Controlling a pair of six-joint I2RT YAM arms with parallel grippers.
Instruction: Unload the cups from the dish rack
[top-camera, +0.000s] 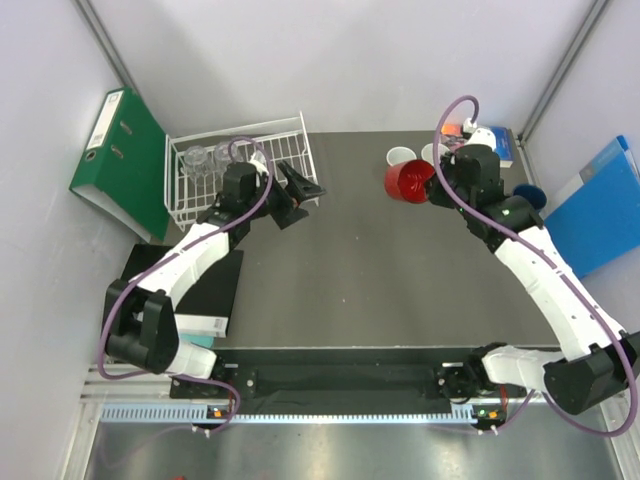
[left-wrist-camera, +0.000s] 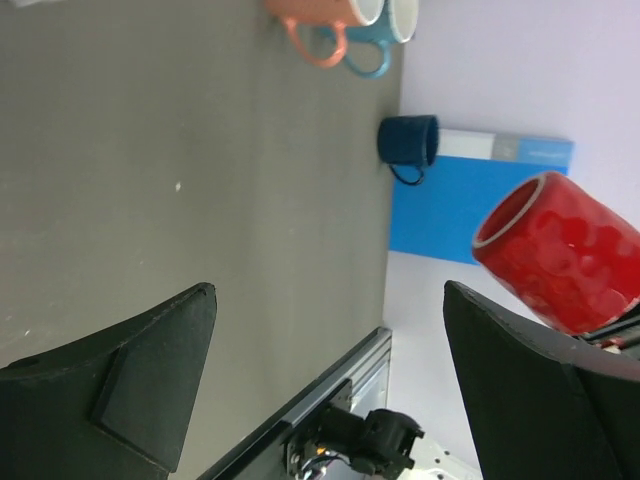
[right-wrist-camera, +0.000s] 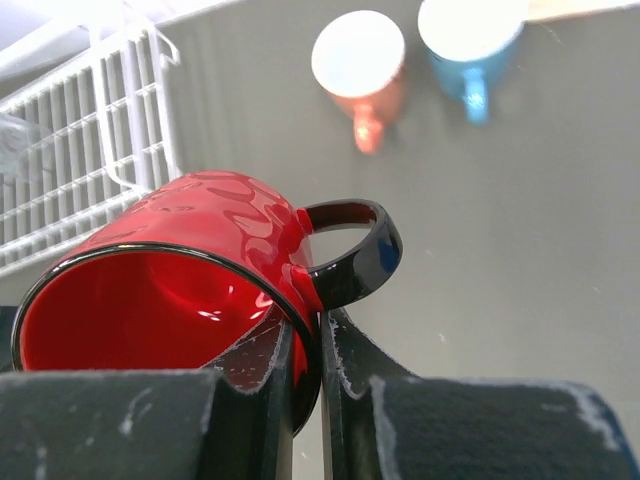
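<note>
Big picture first: the dish rack (top-camera: 240, 165) sits at ten o'clock on the desk (top-camera: 360, 270) with two glass tumblers (top-camera: 197, 158) inside. The action is over at one o'clock, where the red mug (right-wrist-camera: 190, 260) hangs tilted in the air. The right fingers (right-wrist-camera: 345, 375) are pinched together on its wall just beside the dark handle, one inside the rim and one outside. This looks like the set-down. Tip the mug level and lower it onto bare desk at six o'clock of the orange mug (right-wrist-camera: 358, 65) and the light blue mug (right-wrist-camera: 470, 35), which stand side by side. Let the base sit flat before easing off, because a rim pinch lets a mug swing. At the rack's three o'clock side the left fingers (left-wrist-camera: 150, 390) are spread wide with nothing between them, pointing away from the tumblers. Now the room: pale walls (top-camera: 350, 60) close in on three sides, and the desk is dark grey, matte and flat. A green binder (top-camera: 120, 165) leans at nine o'clock beside the rack. A blue folder (top-camera: 595, 205) rests at three o'clock, with the dark blue mug (left-wrist-camera: 408, 140) just in front of it.
</note>
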